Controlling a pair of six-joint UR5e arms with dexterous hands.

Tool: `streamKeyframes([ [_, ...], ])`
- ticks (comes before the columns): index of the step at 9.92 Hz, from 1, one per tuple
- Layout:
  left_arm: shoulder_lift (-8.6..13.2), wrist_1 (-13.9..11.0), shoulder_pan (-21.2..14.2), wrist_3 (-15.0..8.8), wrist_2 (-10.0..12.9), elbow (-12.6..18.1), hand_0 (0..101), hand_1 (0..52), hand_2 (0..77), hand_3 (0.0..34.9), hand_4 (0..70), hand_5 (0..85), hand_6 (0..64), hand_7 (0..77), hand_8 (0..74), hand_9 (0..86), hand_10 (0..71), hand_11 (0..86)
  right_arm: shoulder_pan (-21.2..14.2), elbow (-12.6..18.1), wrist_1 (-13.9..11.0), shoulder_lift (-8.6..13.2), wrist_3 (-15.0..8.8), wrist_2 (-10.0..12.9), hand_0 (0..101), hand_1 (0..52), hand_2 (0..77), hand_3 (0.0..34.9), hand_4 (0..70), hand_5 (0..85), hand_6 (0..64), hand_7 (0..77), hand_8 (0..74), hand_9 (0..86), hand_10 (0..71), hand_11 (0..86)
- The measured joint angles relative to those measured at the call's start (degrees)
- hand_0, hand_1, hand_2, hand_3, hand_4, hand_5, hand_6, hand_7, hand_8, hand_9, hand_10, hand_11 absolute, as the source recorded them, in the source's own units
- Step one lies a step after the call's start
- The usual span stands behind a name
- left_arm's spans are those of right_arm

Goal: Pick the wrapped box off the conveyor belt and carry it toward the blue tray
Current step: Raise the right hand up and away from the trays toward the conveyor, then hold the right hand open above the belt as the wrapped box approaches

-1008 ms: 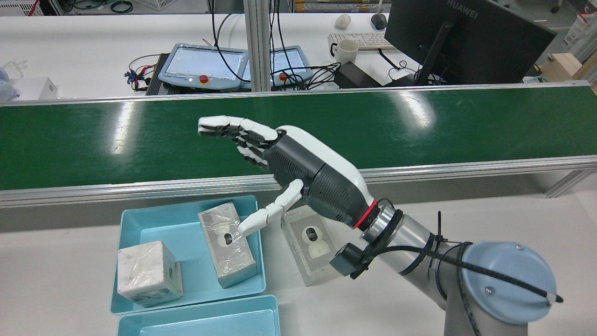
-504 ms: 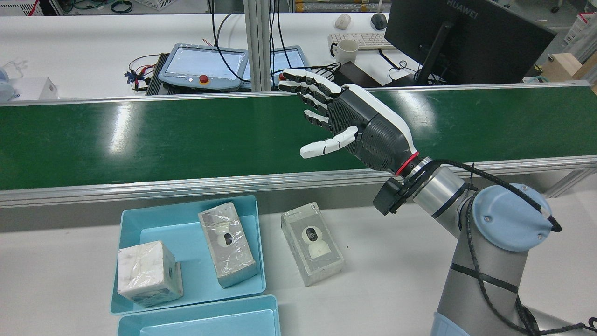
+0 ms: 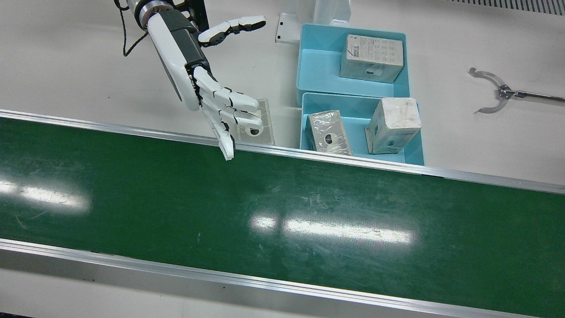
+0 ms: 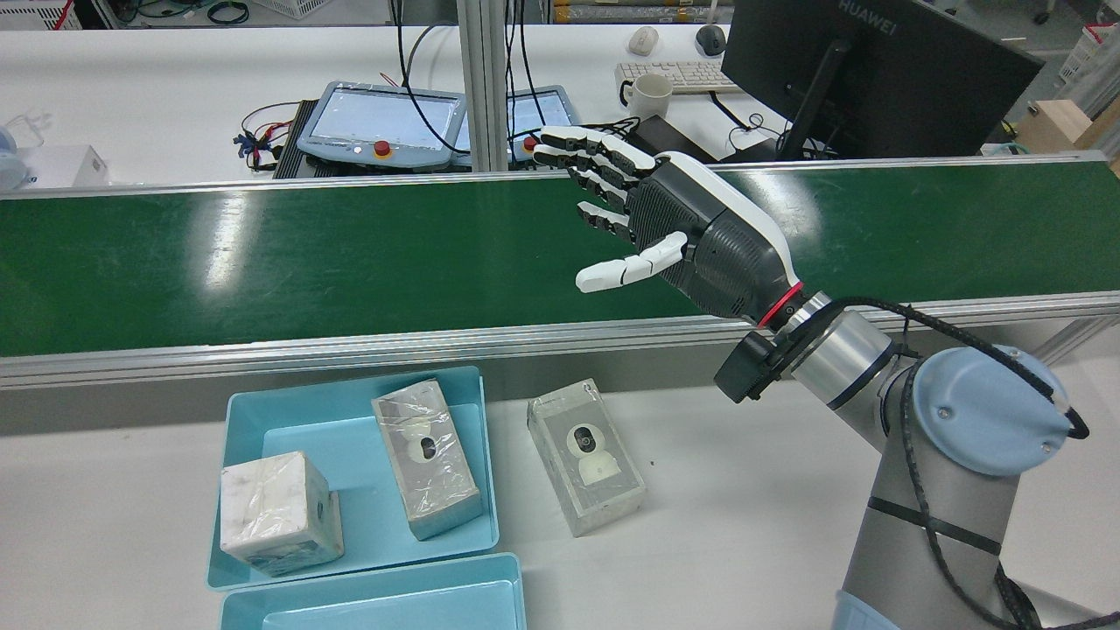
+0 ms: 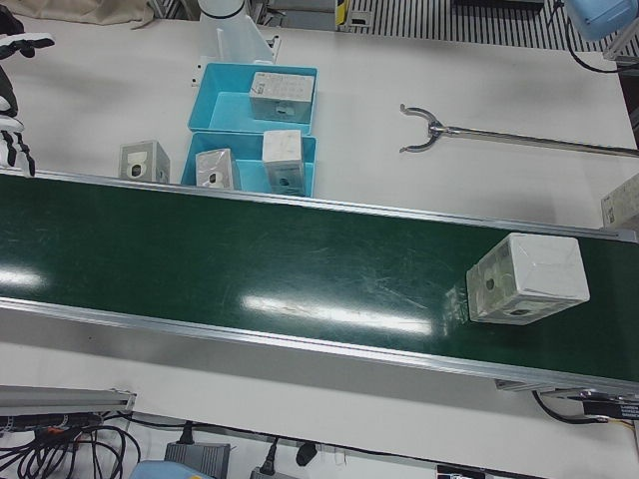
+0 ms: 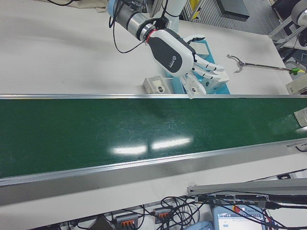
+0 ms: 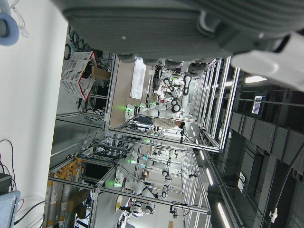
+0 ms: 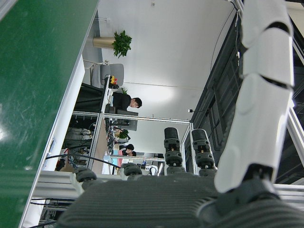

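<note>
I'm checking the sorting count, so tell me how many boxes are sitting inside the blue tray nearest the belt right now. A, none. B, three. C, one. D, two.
D: the front view shows two wrapped boxes in the blue tray by the belt, one lying flat and one standing beside it.

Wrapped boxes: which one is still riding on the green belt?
The large white wrapped box at the left-front view's right end; the other five sit in the blue trays or on the table.
</note>
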Motion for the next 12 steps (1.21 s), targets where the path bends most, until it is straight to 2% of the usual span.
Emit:
streamKeyframes([
  [1,0.0,0.0,0.0,0.0,0.0,0.0,0,0.0,0.5,0.0,0.5,0.5,0.0,0.5,0.0,0.5,0.5,0.0,0.69,0.96,-0.45,-0.02,-0.22,-0.01,46,15.8,16.4,30.3,8.7,18.0,0.0,17.5,0.5,1.6,1.1,2.2],
  [2,0.0,0.0,0.0,0.0,0.0,0.0,0,0.0,0.5,0.0,0.0,0.5,0.5,0.5,0.5,0.0,0.0,0.0,1.44,1.59,-2.0,0.2,-0.49,-0.09,49,19.6,22.4,30.2,11.5,14.2,0.0,20.2,0.5,2.2,0.0,1.6],
  [3,0.0,0.0,0.0,0.0,0.0,0.0,0,0.0,0.5,0.0,0.0,0.5,0.5,0.5,0.5,0.0,0.0,0.0,1.92,1.4,-4.06,0.52,-0.69,-0.19,48,17.5,23.5,30.3,11.5,13.6,0.0,20.2,0.5,2.2,0.0,1.6],
  [4,0.0,0.0,0.0,0.0,0.0,0.0,0,0.0,0.5,0.0,0.5,0.5,0.5,0.5,0.5,0.0,0.0,0.0,2.31,0.62,-5.64,0.74,-0.72,-0.23,48,17.5,23.5,30.3,11.5,13.6,0.0,20.2,0.5,2.2,0.0,1.6],
  [5,0.0,0.0,0.0,0.0,0.0,0.0,0,0.0,0.5,0.0,0.5,0.5,0.0,0.5,0.5,0.0,0.0,0.0,2.67,-0.21,-6.48,0.79,-0.6,-0.2,47,13.6,19.6,30.4,8.7,12.5,0.0,18.0,0.0,2.2,0.0,1.1],
  [6,0.0,0.0,0.0,0.0,0.0,0.0,0,0.0,1.1,0.0,0.5,0.5,0.5,0.5,0.0,0.5,0.0,0.0,3.21,-0.92,-6.9,0.65,-0.37,-0.06,47,13.6,19.6,30.4,8.7,12.5,0.0,18.0,0.0,2.2,0.0,1.1],
  [7,0.0,0.0,0.0,0.0,0.0,0.0,0,0.0,1.1,0.0,0.0,0.5,0.0,0.5,0.0,0.5,0.0,0.0,3.99,-1.42,-7.05,0.42,-0.22,0.68,45,10.9,14.7,30.3,2.7,14.7,0.0,15.8,0.5,2.2,0.0,1.1],
  [8,0.0,0.0,0.0,0.0,0.0,0.0,0,0.0,1.1,0.0,0.5,0.5,0.0,0.5,0.5,0.0,0.5,0.0,4.94,-1.7,-7.11,0.24,-0.13,2.01,41,8.2,9.3,30.5,0.0,14.7,0.0,15.8,0.5,2.7,0.0,1.6],
  [10,0.0,0.0,0.0,0.0,0.0,0.0,0,0.0,0.5,0.0,0.5,0.5,0.0,0.5,0.5,0.0,0.0,0.0,7.52,-1.91,-7.14,-0.63,-0.04,3.97,40,8.2,9.3,30.5,0.0,14.2,0.0,15.8,0.5,2.7,1.1,1.1],
  [12,0.0,0.0,0.0,0.0,0.0,0.0,0,0.0,0.5,0.0,0.0,0.5,0.5,0.5,0.5,0.5,0.5,0.0,9.47,-1.56,-7.23,-2.81,0.89,4.7,40,8.2,9.3,30.3,0.0,16.4,0.0,16.4,0.5,3.3,1.1,1.1],
])
